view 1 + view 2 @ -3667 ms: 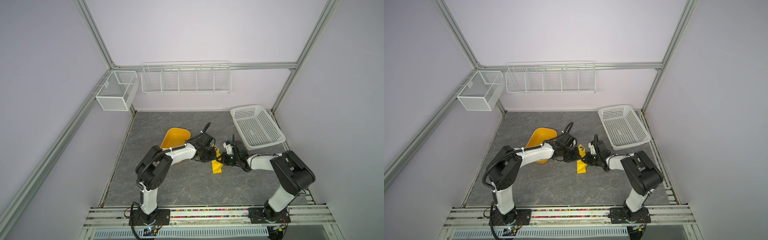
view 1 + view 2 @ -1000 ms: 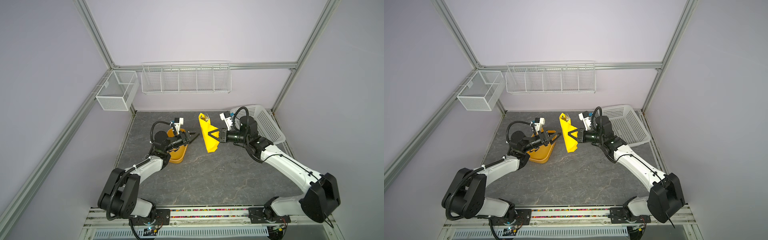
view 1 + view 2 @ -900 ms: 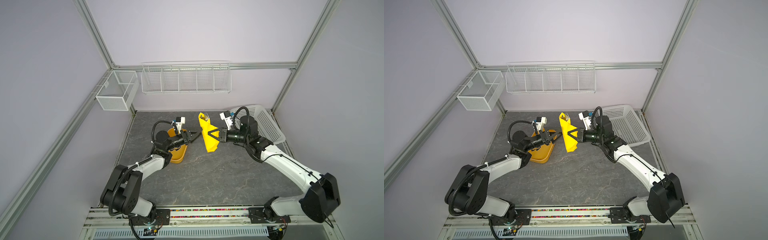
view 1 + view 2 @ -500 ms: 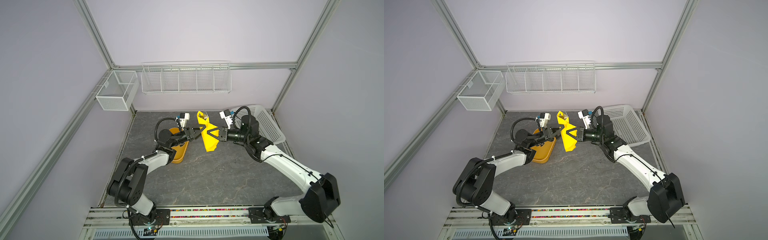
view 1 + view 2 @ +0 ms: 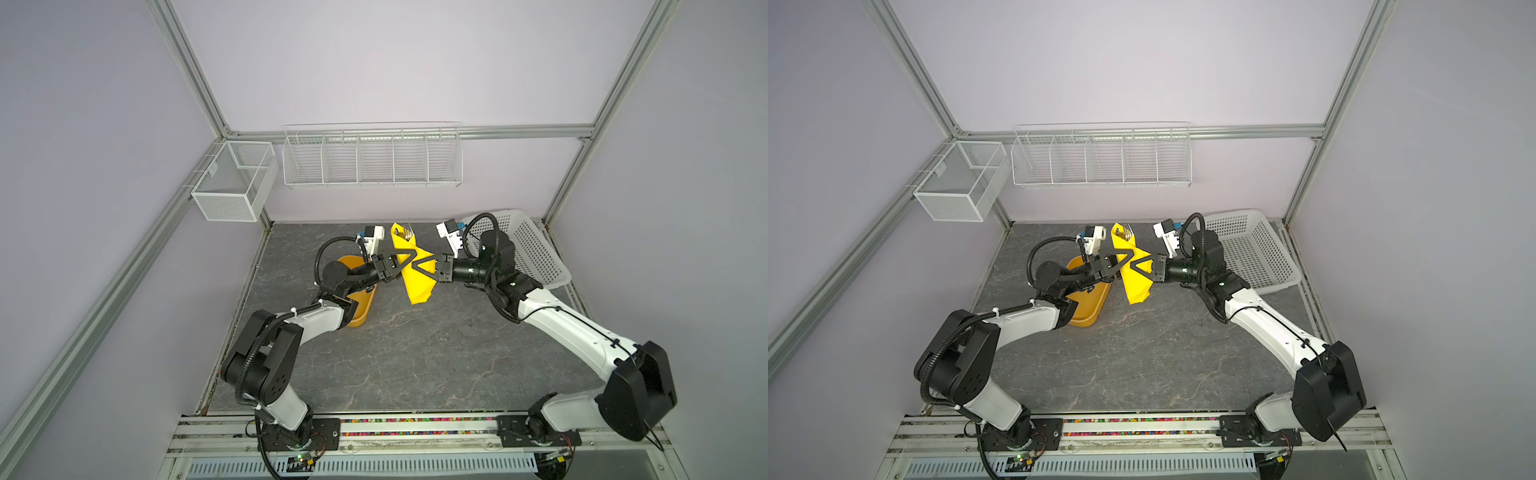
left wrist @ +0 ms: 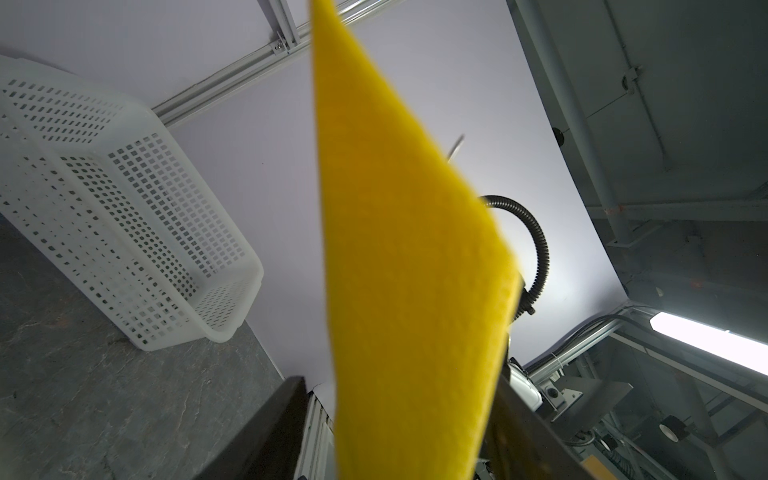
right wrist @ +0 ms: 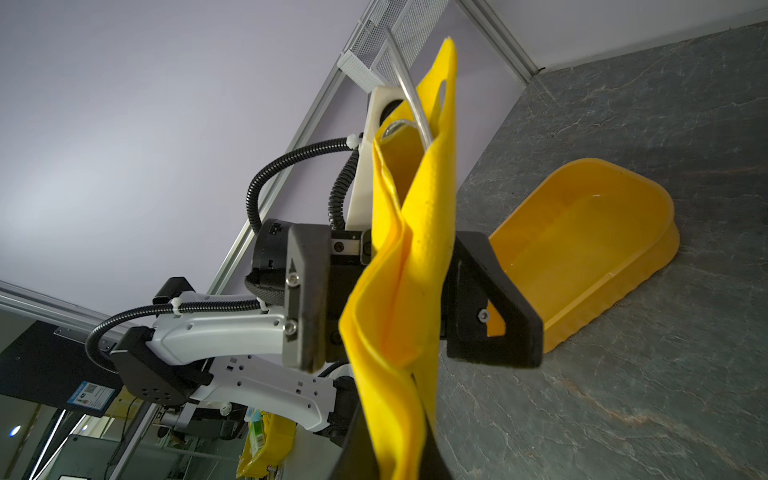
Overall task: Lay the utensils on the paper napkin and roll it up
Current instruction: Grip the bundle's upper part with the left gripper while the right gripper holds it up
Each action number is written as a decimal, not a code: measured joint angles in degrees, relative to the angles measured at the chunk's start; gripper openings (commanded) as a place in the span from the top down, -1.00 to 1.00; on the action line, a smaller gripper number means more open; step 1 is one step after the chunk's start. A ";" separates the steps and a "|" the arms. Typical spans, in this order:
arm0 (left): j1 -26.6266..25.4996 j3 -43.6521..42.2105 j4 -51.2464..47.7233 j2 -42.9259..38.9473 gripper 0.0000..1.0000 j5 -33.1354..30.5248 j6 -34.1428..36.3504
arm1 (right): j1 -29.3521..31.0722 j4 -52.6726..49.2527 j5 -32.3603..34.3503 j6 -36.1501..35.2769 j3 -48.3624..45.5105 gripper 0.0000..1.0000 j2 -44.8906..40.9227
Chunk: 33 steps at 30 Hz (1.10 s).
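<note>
Rolling step. Bright yellow paper napkin [image 5: 417, 282], silver metal utensils [image 5: 405, 228] inside, beside orange-yellow plastic tub [image 5: 1092, 297]: right gripper [image 5: 417, 268] clamped on it, left gripper [image 7: 401, 299] astride, jaws apart. Next, likely: left pinches roll squarely.

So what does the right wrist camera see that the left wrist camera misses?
Only the right wrist view shows the orange-yellow tub on the table and, plainly, the utensils poking from the top of the paper napkin. Only the left wrist view shows the white basket and a bright strip light. Both show the paper napkin hanging upright, the table, and the left gripper with its jaws open either side of the napkin.
</note>
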 measured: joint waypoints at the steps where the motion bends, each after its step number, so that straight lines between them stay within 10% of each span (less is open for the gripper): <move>1: -0.09 0.00 0.07 0.00 -0.10 -0.17 0.09 | 0.00 0.09 -0.02 0.02 0.00 0.84 0.00; 26: -0.15 0.02 1.46 0.02 0.02 -3.37 -0.28 | 0.04 2.03 -2.73 0.42 0.00 0.83 1.16; 33: -0.15 0.02 3.26 0.55 0.33 -3.76 -1.20 | 0.20 2.05 -2.99 0.42 0.00 0.83 1.40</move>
